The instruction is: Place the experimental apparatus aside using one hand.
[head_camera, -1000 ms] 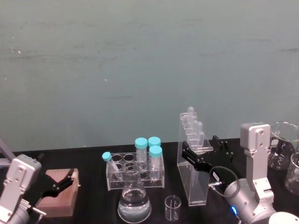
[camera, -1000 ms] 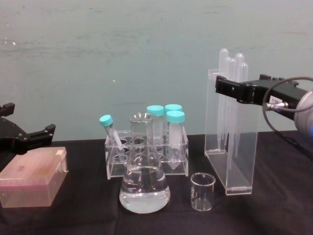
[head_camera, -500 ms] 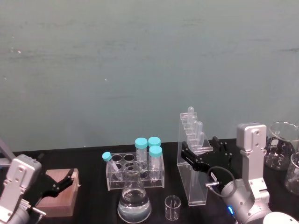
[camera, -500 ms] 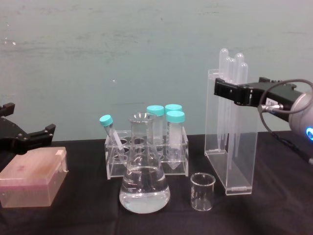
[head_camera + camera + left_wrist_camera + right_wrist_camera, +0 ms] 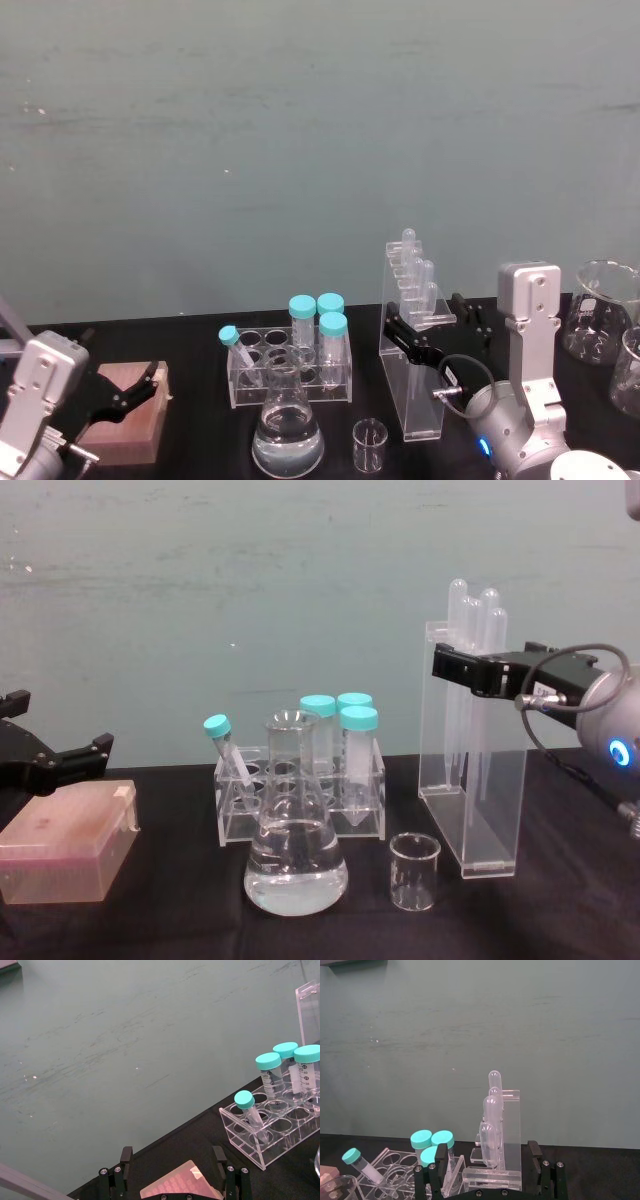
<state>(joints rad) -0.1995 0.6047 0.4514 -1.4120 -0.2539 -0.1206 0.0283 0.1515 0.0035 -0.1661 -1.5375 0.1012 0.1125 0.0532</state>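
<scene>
Two grippers: the right gripper [image 5: 487, 1146] is at the pipette stand [image 5: 470, 800]; the left gripper [image 5: 172, 1150] hangs far to the left over a pink box [image 5: 65, 850].
Right jaws: spread wide, one finger on each side of the stand's upper part, holding nothing; the right wrist view shows a narrow gap on both sides.
Pipette stand: upright on the black desk [image 5: 150, 920], its top between the right jaws and its foot well below them.
Pipettes [image 5: 490, 1110]: hanging in a row in the stand, their bulbs rising above the right jaws.
Small beaker [image 5: 414, 872]: empty and upright on the desk, below the right jaws and a little to their left, just beside the stand's foot.
Conical flask [image 5: 295, 865]: holds clear liquid, lower than the right jaws and further to their left than the beaker.
Tube rack [image 5: 300, 790]: behind the flask, carrying teal-capped tubes, between the two sets of jaws.
Left jaws: apart and empty, with the pink box just beneath them.
Large beakers [image 5: 600, 310]: to the right of the right jaws, beyond the arm.
</scene>
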